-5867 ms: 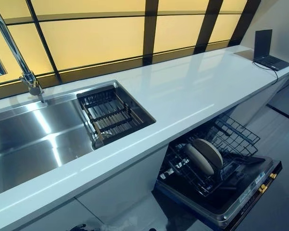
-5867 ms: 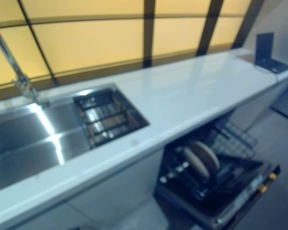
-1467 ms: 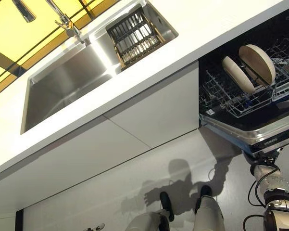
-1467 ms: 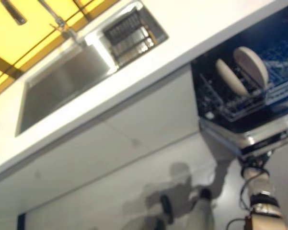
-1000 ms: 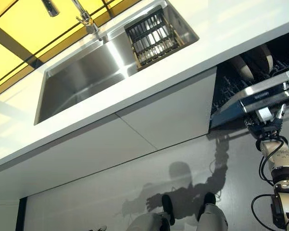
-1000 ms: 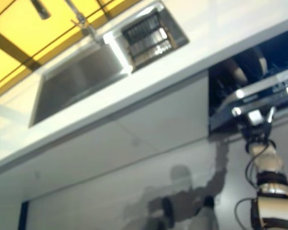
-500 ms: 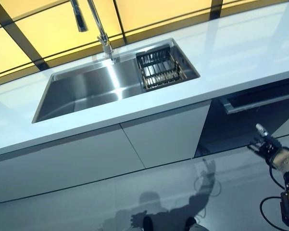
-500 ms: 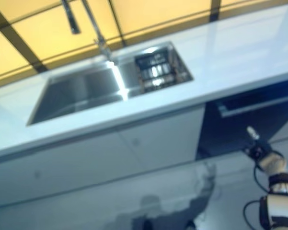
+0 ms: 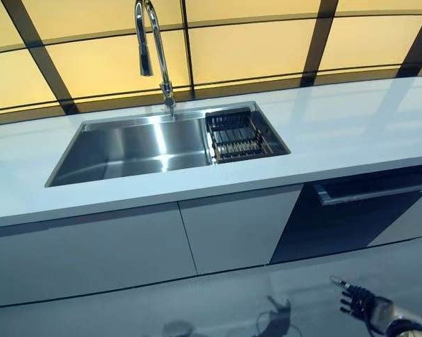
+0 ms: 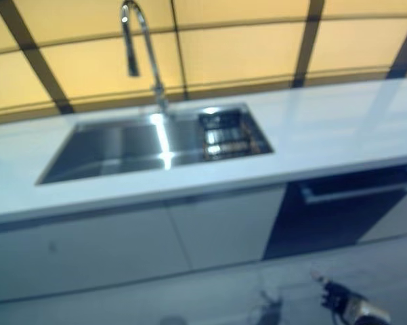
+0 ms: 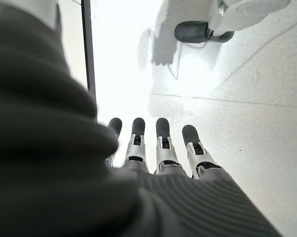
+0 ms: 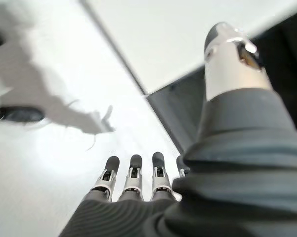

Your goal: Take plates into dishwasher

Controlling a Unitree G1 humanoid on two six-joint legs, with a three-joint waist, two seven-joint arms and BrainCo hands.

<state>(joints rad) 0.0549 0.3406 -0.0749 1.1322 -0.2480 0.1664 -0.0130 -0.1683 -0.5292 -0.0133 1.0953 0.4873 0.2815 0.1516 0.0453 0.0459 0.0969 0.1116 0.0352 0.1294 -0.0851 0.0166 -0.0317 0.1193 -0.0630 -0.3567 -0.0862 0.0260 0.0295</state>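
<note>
A long countertop (image 9: 351, 126) runs across the scene below a wall of panels (image 9: 246, 42) behind it. A sink (image 9: 133, 144) is set into the countertop left of centre, a tall arched tap (image 9: 154, 49) standing at its back edge. A wire rack (image 9: 235, 137) sits in the sink's right end. Under the countertop, cabinet doors (image 9: 126, 242) lie left of the dishwasher front (image 9: 351, 214), closed, with the floor (image 9: 232, 302) before them.

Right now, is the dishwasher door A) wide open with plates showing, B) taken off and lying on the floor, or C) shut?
C: the dark dishwasher door stands upright and flush under the white counter, with no rack or plates showing, and the right hand hangs low in front of it, holding nothing.
</note>
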